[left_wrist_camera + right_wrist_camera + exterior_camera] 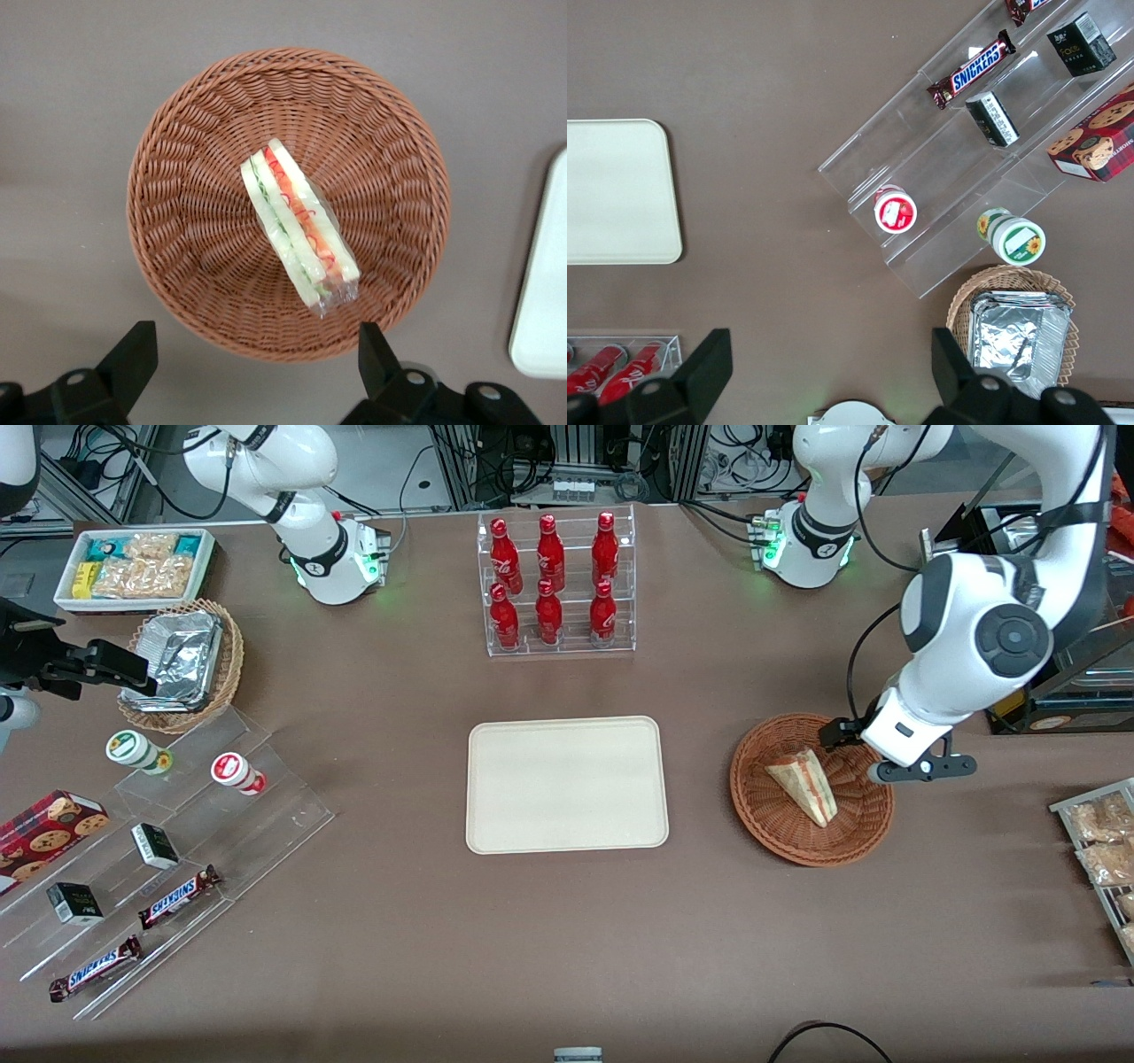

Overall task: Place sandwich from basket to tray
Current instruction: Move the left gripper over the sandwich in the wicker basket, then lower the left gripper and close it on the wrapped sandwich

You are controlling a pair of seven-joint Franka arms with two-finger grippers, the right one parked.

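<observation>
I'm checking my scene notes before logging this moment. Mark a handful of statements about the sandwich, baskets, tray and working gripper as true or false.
1. The triangular wedge sandwich lies in the round reddish-brown wicker basket. True.
2. The flat cream-beige rectangular tray already holds a sandwich. False: nothing lies on it.
3. The left arm's gripper is shut on the sandwich. False: its fingers stand open, above the basket's edge.
4. The tray lies nearer the front camera than the clear rack of red bottles. True.
5. The lighter tan wicker basket holds the sandwich. False: it holds foil packets.
</observation>
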